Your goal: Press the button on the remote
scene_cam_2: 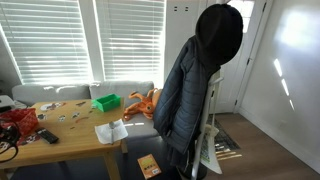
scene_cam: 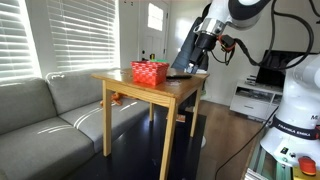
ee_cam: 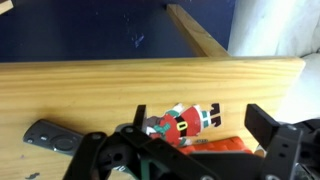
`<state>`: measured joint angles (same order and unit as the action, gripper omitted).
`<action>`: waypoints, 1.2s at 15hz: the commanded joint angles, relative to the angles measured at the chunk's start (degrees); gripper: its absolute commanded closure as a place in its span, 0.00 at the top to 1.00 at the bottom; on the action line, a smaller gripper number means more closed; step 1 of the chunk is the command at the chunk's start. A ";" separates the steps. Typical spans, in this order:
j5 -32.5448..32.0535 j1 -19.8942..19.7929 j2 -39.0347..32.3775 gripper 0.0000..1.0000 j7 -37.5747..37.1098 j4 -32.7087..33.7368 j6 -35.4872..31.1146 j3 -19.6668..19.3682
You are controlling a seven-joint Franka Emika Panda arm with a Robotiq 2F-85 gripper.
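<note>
The remote (ee_cam: 50,135) is a slim black bar lying flat on the wooden table (ee_cam: 120,85), at the lower left of the wrist view. My gripper (ee_cam: 200,122) is open and empty. It hovers above the table, to the right of the remote and apart from it. A small flat Santa figure (ee_cam: 185,120) lies between the fingers' lines of sight. In an exterior view the gripper (scene_cam: 190,62) hangs over the far side of the table (scene_cam: 150,90), beside the red basket (scene_cam: 150,72). A dark flat shape (scene_cam: 180,76) under it may be the remote.
The red woven basket edge (ee_cam: 215,147) shows just below the Santa figure. A grey sofa (scene_cam: 40,110) stands next to the table. An exterior view shows a dark jacket on a stand (scene_cam_2: 195,90) and a cluttered wooden table (scene_cam_2: 70,135); the arm is not seen there.
</note>
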<state>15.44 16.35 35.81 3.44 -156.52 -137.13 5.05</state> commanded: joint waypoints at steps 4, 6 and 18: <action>1.50 -0.17 -1.95 0.72 8.46 3.77 -6.46 -6.87; 2.34 0.35 -3.21 0.59 10.24 4.71 -8.64 -8.91; 9.37 1.00 -13.09 0.00 13.42 9.54 -11.10 -12.38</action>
<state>21.68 16.84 25.74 14.88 -148.92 -147.51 -6.78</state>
